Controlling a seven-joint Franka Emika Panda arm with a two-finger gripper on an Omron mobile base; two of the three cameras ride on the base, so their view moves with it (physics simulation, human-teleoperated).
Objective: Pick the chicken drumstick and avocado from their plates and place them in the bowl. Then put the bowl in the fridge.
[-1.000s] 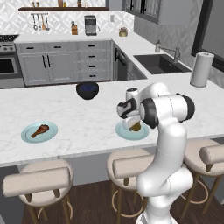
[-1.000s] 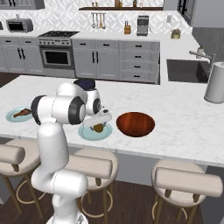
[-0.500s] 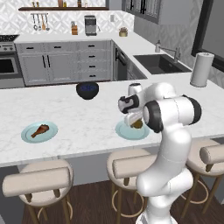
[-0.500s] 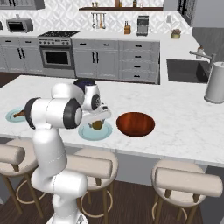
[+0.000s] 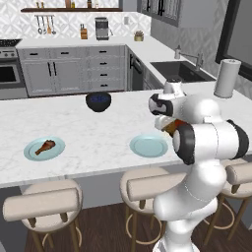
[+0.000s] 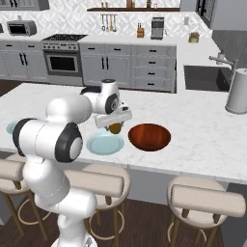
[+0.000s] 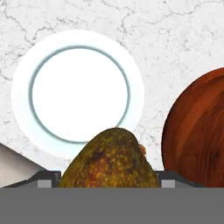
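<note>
My gripper is shut on the avocado, a brownish-olive fruit held above the counter between a bare pale blue plate and the reddish-brown bowl. In the hand view the avocado sits between the fingertips, with the bare plate below it and the bowl at the right edge. The left base view shows the avocado right of that plate. The chicken drumstick lies on the other plate at the far left. The fridge is out of view.
A small dark blue-black bowl stands further back on the counter. A paper towel roll stands at the right by the sink. Padded stools line the counter's near edge.
The avocado has been lifted off its plate and carried sideways toward the reddish-brown bowl; that plate now lies bare. The drumstick has not moved.
</note>
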